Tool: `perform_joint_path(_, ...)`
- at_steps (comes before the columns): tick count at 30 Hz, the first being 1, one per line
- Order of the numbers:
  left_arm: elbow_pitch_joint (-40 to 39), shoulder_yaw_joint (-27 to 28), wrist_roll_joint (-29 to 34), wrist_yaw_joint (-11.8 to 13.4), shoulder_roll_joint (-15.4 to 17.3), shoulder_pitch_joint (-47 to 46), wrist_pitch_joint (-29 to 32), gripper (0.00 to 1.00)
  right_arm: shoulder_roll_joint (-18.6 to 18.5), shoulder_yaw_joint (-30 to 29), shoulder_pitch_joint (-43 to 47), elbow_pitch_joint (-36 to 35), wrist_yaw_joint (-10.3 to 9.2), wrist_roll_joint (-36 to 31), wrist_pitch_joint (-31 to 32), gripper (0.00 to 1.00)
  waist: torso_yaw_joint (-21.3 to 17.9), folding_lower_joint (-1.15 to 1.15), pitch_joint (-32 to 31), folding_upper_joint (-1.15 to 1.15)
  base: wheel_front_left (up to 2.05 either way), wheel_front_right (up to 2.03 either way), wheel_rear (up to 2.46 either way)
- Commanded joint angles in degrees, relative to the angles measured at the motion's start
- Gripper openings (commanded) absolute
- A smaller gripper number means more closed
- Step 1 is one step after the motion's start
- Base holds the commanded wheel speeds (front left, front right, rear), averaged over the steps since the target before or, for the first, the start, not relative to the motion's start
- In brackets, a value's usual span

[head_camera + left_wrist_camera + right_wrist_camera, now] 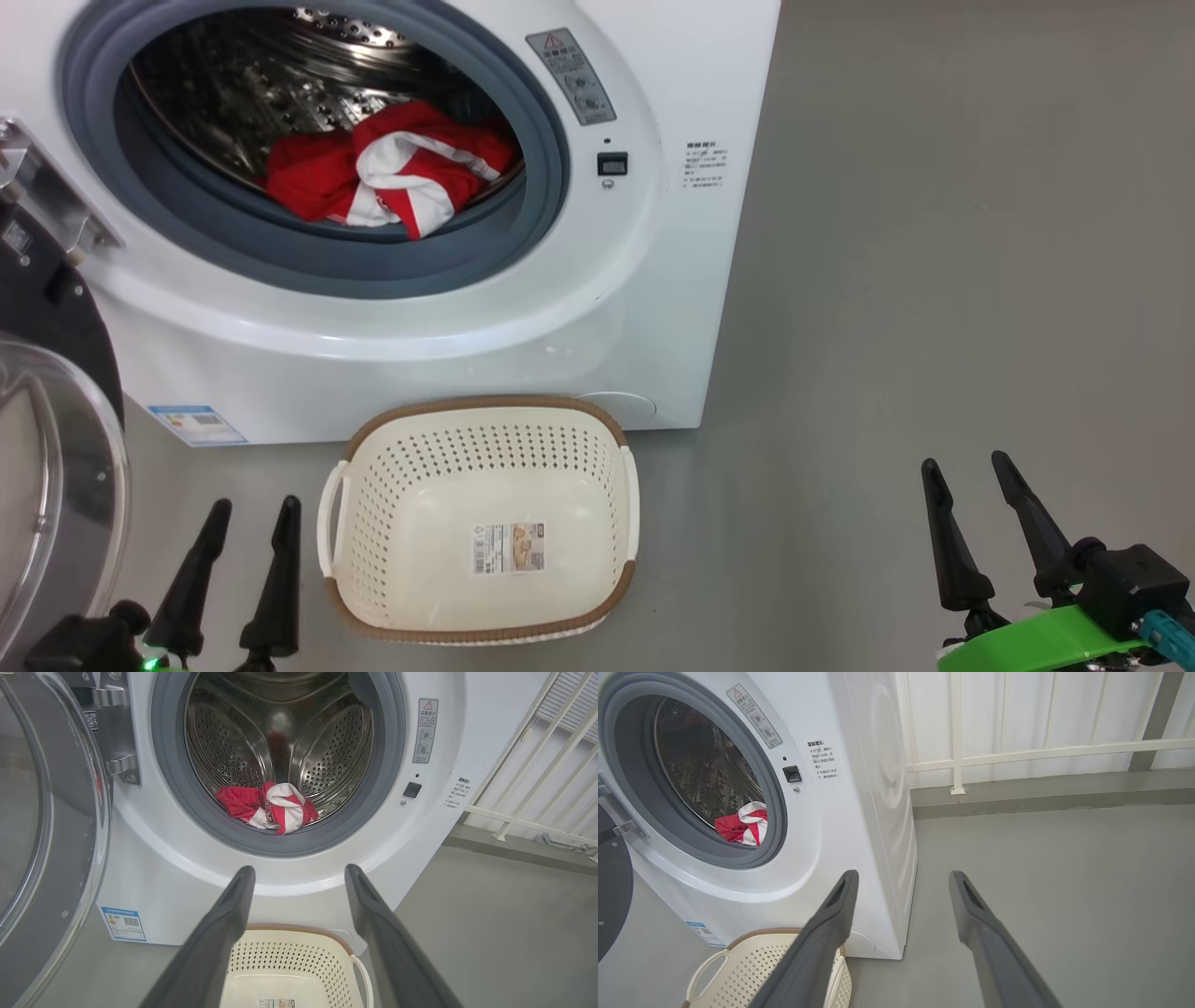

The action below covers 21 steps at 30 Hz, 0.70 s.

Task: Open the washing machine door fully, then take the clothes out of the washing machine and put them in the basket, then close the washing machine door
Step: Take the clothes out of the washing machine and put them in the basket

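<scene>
In front of the big white front-loading washing machine (pixel 448 355), you are looking at step 2 of 3, as I judge it. The large round door (pixel 56 448), with its glossy black rim and bulging clear glass, is standing swung wide at the left, so the opening step is reading as done. The bright red soft clothes with white trim (pixel 392 173) are lying bunched at the front lip of the perforated steel drum (pixel 327 756), touching the grey-blue rubber gasket (pixel 308 271). The small cream-white perforated plastic basket with the brown rim (pixel 485 409) is sitting on the floor just in front of the machine, below the opening, carrying nothing but its paper label.

Both pincers are hanging low with fingers apart and gripping nothing: the left gripper (pixel 257 504) just beside the basket's left handle, the right gripper (pixel 964 460) well apart on the other side.

Next you are probably needing 1 arm raised into the opening, over the gasket, closing on a thick fold. Watch for loose fabric trailing or snagging on that rubber lip.
</scene>
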Motion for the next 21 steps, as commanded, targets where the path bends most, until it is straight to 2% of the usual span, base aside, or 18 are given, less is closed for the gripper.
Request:
perform_joint_path(1,-1.3,2.1,0.1,0.1,1.2,-2.6,-0.3,1.0,-0.5,1.7,-1.9,-1.5,0.37,0.2,-0.4,1.0,0.1,0.0,0.0,0.0,0.57,-0.57,0.0)
perform_joint_path(21,-0.6,0.3,-0.5,0.1,1.9,-2.9,-0.3,1.0,-0.5,2.9,-2.7,-1.5,0.37,0.4,-0.4,1.0,0.0,0.0,2.0,0.0,0.09,-0.09,0.0)
